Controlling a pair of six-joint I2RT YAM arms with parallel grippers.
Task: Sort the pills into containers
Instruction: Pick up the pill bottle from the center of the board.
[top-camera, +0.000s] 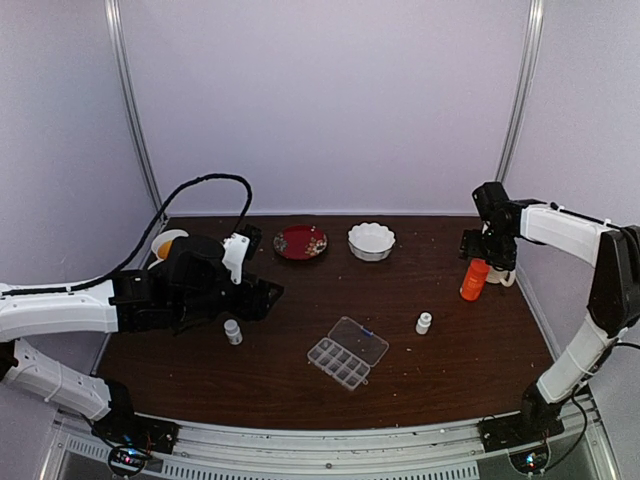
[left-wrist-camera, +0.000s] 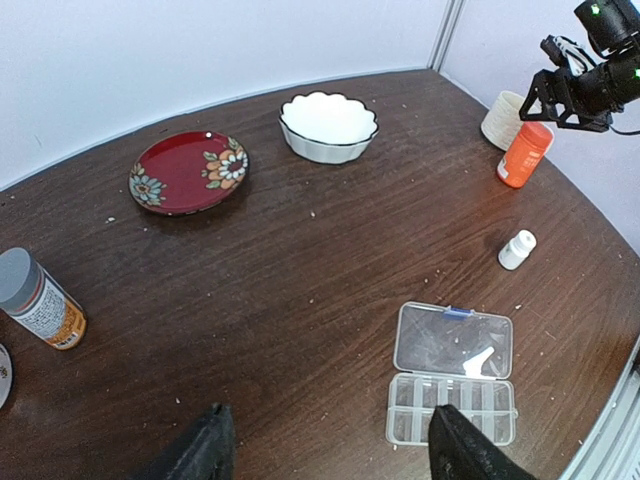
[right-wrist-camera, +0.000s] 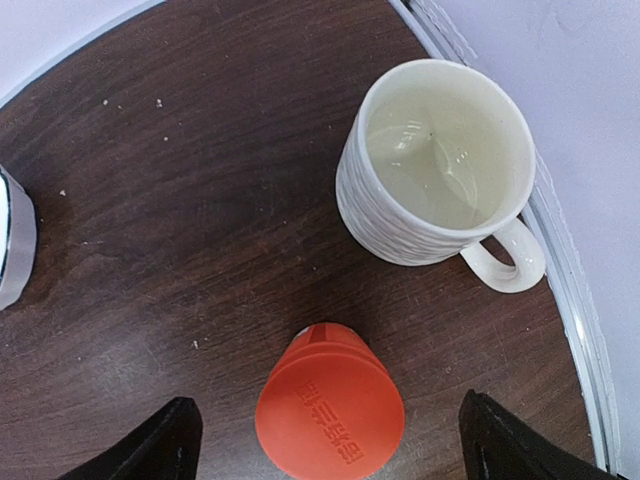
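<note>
Hovering at the far right of the desk (top-camera: 300, 300), the right claw (top-camera: 487, 252) is held with its fingers wide apart. It is near the mug (right-wrist-camera: 440, 170) and straddles the orange bottle (right-wrist-camera: 330, 410) without contact. The left claw (left-wrist-camera: 330, 455) is likewise spread and empty.

Risks noted:
- The mug stands just beside the bottle and could be struck on closing.
- An off-centre grip could tip the bottle.
- A hasty pour could scatter the contents past the box (top-camera: 345, 355).

The box lies mid-desk with its lid open and its cells apparently empty. No pills can be made out.
</note>
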